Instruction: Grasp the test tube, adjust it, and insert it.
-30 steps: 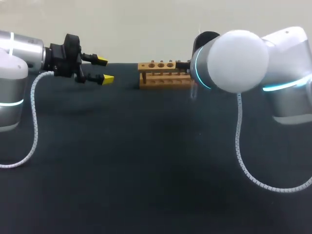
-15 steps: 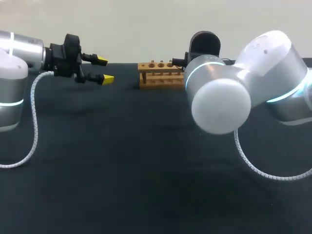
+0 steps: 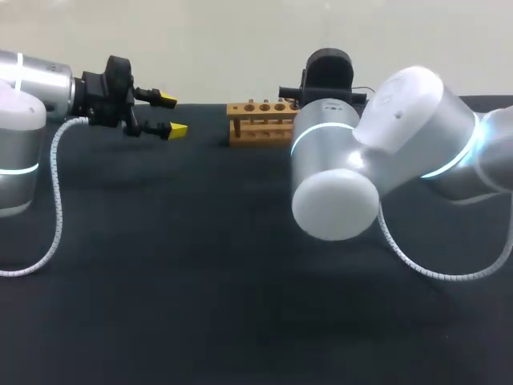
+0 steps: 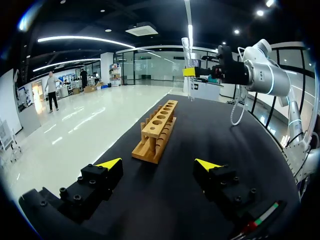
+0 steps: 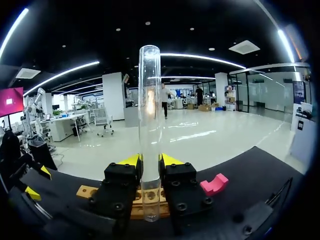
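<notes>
Test tube: upright, clamped near its lower end by right fingers, raised near wooden rack on bench. Left fingers: wide apart, empty, facing rack. Risk: tip off-centre, striking rack top; glass may slip or crack.

Wears smooth silver and white shells on the left arm and the right arm, rounded at the joints, one end closed by a flat white cap. Carries thin glowing cyan rings around the joints. Trails a white spiral-wrapped cable from each wrist. Ends in the black, blocky left gripper and right gripper, both studded with round black screws. Tips the fingers with bright yellow wedges. Bears a small red-and-green stripe beside one left finger.
</notes>
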Robot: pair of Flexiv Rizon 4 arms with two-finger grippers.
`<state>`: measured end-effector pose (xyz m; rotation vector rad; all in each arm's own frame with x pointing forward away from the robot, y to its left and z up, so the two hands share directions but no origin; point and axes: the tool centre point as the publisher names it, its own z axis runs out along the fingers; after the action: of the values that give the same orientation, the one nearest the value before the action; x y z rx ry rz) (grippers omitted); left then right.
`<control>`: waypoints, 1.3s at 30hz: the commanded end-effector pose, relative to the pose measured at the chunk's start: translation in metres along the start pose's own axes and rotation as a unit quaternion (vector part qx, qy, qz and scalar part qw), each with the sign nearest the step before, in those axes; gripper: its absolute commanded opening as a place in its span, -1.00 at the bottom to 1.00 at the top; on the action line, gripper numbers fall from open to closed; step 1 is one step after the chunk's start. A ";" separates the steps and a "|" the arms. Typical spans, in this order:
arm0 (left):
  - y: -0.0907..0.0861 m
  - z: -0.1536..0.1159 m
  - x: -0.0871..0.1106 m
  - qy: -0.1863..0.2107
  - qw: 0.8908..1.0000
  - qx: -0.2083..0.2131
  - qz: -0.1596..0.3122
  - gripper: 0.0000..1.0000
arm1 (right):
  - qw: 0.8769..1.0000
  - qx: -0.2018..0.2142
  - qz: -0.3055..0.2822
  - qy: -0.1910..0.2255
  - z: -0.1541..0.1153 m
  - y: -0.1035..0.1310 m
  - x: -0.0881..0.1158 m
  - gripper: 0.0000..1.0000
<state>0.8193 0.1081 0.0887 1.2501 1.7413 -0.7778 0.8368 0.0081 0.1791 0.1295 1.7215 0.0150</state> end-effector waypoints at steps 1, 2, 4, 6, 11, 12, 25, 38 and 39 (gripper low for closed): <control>-0.001 0.000 0.001 -0.003 1.000 -0.001 0.002 1.00 | 1.000 -0.004 0.001 -0.017 0.012 0.002 0.003 -1.00; -0.001 0.000 0.001 -0.003 1.000 -0.001 0.002 1.00 | 1.000 -0.005 0.001 -0.019 0.014 0.003 0.002 -1.00; -0.001 0.000 0.001 -0.003 1.000 -0.001 0.002 1.00 | 1.000 -0.004 0.000 -0.025 0.019 0.003 0.002 -1.00; -0.001 0.000 0.001 -0.003 1.000 -0.001 0.002 1.00 | 1.000 -0.002 -0.004 -0.030 0.023 0.003 0.001 -1.00; -0.001 0.000 0.001 -0.003 1.000 -0.001 0.002 1.00 | 0.999 0.001 -0.002 -0.040 0.033 0.004 -0.001 -1.00; -0.001 0.000 0.001 -0.003 1.000 -0.001 0.002 1.00 | 0.999 0.001 -0.001 -0.042 0.035 0.004 -0.001 -1.00; -0.001 0.000 0.001 -0.003 1.000 -0.001 0.002 1.00 | 0.997 0.015 -0.012 -0.072 0.052 0.007 0.002 -1.00; -0.001 0.000 0.001 -0.003 1.000 -0.001 0.002 1.00 | 0.997 0.019 -0.011 -0.077 0.055 0.001 0.008 -1.00; -0.001 0.000 0.001 -0.003 1.000 -0.001 0.002 1.00 | 0.997 0.019 -0.011 -0.076 0.056 0.001 0.009 -1.00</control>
<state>0.8193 0.1081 0.0887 1.2500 1.7413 -0.7778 0.8899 0.0075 0.1634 0.1384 1.5722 -0.0479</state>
